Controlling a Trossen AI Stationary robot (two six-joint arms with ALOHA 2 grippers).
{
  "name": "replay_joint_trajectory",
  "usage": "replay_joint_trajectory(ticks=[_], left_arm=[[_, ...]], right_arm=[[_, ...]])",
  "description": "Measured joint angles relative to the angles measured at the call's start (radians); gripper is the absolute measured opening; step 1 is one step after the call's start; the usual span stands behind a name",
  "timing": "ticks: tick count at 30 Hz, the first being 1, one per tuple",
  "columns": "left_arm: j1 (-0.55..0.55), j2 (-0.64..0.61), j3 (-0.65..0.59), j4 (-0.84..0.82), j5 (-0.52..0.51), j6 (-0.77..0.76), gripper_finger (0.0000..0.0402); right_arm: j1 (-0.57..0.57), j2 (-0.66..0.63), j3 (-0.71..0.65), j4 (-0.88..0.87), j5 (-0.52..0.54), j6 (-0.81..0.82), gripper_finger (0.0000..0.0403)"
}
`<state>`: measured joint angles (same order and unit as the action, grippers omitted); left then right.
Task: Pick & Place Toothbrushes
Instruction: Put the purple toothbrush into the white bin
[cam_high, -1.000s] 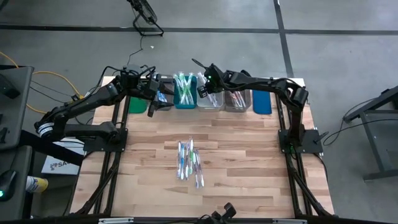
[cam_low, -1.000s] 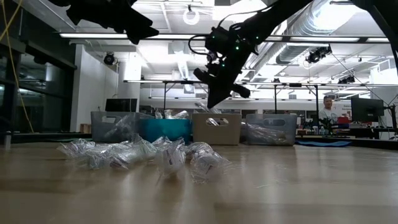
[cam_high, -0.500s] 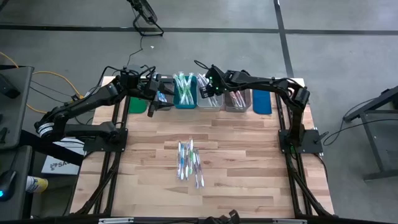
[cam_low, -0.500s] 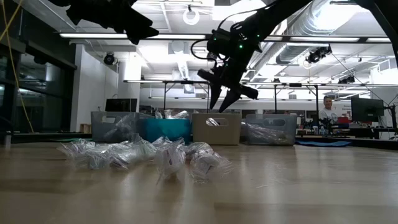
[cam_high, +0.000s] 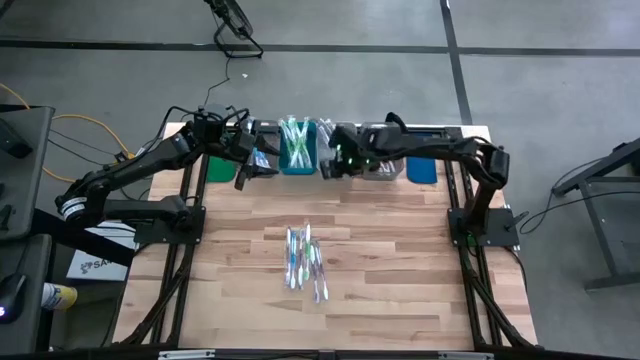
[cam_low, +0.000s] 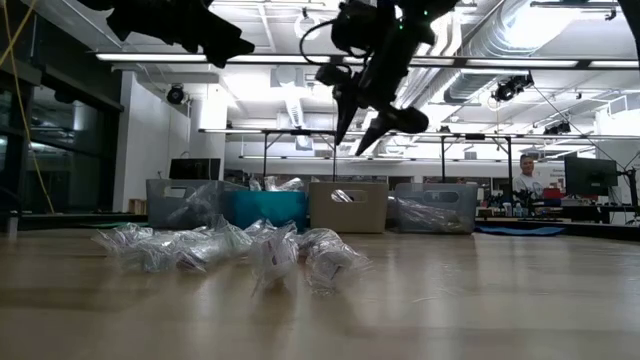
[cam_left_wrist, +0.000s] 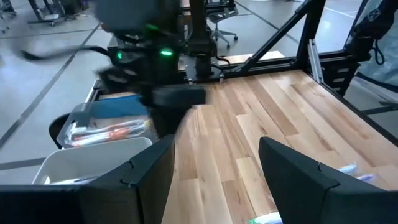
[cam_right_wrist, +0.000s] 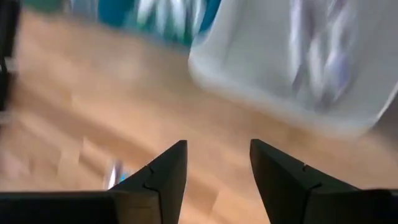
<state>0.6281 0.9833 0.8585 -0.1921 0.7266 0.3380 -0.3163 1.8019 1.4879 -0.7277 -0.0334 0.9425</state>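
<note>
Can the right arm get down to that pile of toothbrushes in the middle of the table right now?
Probably yes. The right gripper is open and empty by the bins, and only bare table lies between it and the pile of toothbrushes. The left gripper waits off to the side.

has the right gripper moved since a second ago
Yes. In the high view the right gripper has pulled back from over the clear bin toward the table's middle; it is open and empty.
</note>
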Motion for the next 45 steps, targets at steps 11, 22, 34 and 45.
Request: replay_joint_trajectory(ticks=[11, 22, 34, 45], left_arm=[[0.000, 0.000, 0.000, -0.014, 0.000, 0.056, 0.0228], [0.000, -0.017, 0.000, -0.061, 0.033, 0.097, 0.0228], [0.000, -0.279, -0.102, -0.097, 0.025, 0.148, 0.0228], [0.000, -0.530, -0.217, -0.097, -0.088, 0.060, 0.0228]], right_arm=[[0.305, 0.002, 0.000, -0.048, 0.079, 0.282, 0.0168], [0.525, 0.002, 0.000, -0.050, 0.235, 0.473, 0.0168], [0.594, 0.021, 0.000, -0.048, 0.185, 0.629, 0.0168], [0.611, 0.133, 0.001, 0.070, 0.105, 0.536, 0.0168]])
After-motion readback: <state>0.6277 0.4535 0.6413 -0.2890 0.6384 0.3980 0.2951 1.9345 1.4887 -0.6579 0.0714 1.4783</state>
